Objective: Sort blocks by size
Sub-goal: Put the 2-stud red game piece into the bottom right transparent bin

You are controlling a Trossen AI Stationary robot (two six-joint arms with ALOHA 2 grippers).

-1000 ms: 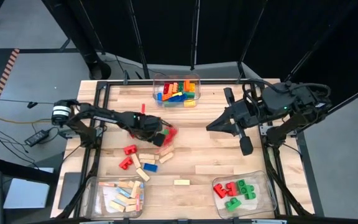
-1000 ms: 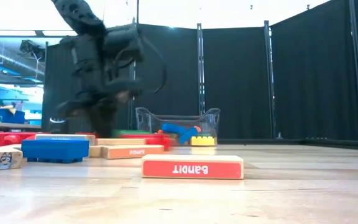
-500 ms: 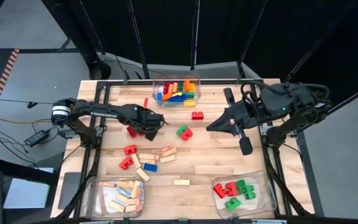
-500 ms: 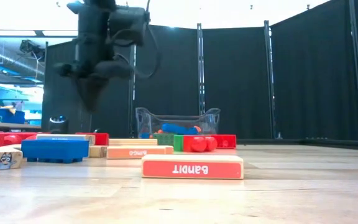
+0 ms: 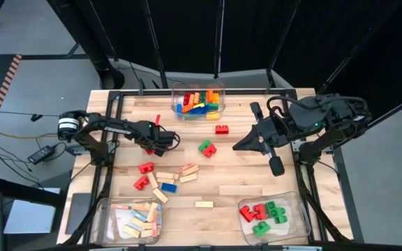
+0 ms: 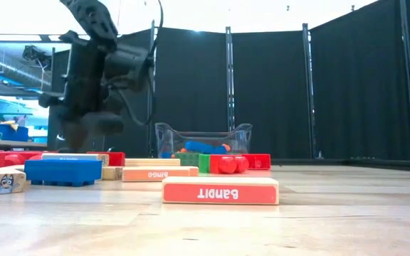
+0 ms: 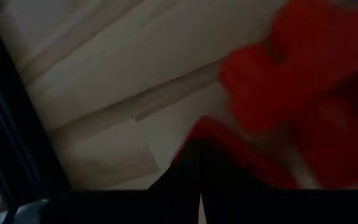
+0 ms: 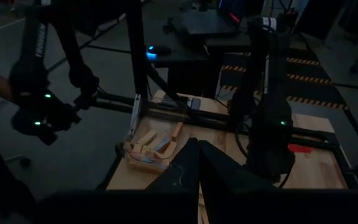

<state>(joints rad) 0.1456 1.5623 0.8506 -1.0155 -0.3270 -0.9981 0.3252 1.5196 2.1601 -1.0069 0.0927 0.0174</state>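
Loose blocks lie flat on the wooden table [image 5: 236, 188]: red bricks [image 5: 145, 167], a blue brick [image 5: 167, 187], wooden bars [image 5: 187, 169], a red brick [image 5: 222, 129] and a green-and-red pair [image 5: 206, 148]. My left gripper [image 5: 155, 145] is shut and points steeply down at a red brick [image 5: 148, 149] at the table's left. That brick shows in the left wrist view [image 7: 303, 93] in front of my left gripper [image 7: 197, 186]. My right gripper [image 5: 237, 144] is shut and hangs high over the table's right half, holding nothing. My left gripper comes from above, pointing steeply down, with its shut fingertips [image 7: 194, 155] at the near edge [image 7: 197, 127] of the red brick, which lies on the table. I cannot tell whether the fingertips touch it.
A clear bin [image 5: 197, 102] with coloured bricks stands at the far edge. A bin with wooden bars [image 5: 135, 219] is at the near left, and a bin with red and green bricks [image 5: 271, 217] at the near right. An orange-faced bar [image 6: 221, 190] lies near the front.
My left gripper moved a little toward the table's left and tipped steeply down. The red brick and the green-and-red pair that were by it have slid out to the table's middle. My right gripper kept its place.
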